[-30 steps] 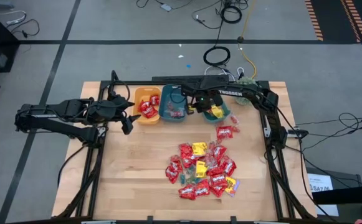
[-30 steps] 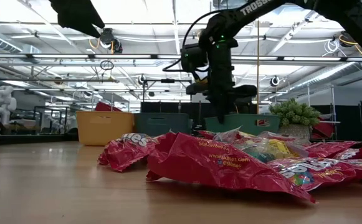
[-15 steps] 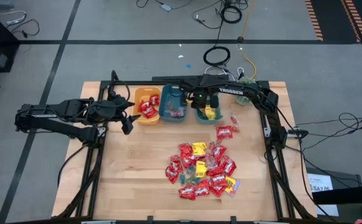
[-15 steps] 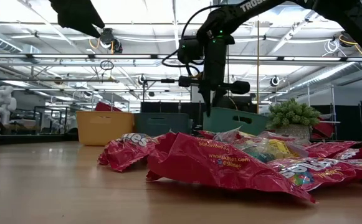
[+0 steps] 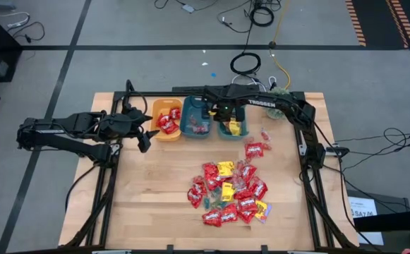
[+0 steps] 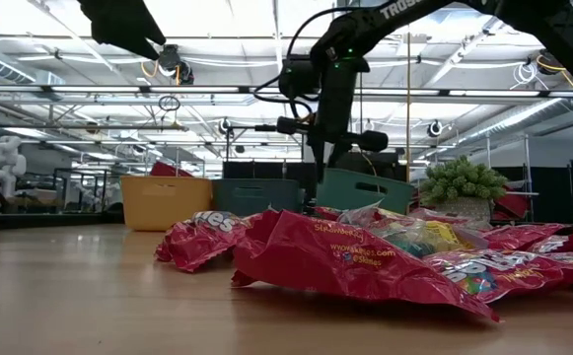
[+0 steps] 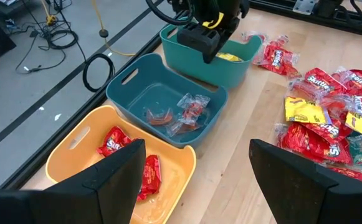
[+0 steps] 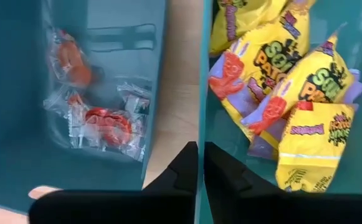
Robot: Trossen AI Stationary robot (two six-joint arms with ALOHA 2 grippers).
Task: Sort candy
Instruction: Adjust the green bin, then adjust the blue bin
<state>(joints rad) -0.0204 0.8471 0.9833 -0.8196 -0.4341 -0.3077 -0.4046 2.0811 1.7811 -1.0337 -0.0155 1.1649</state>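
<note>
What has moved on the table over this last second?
The right gripper, pinched on the rim of the green bin of yellow packets, has dragged that bin leftward, tilted, up beside the blue bin. The left gripper stayed open beside the orange bin, and the candy pile lay untouched.

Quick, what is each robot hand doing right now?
Left hand: open, holding nothing.
Right hand: closed on the green bin wall.

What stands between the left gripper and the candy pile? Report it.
Nothing visible: bare table between the open left gripper and the candy pile. The right gripper, shut on the teal bin's wall, is clear of that path.
</note>
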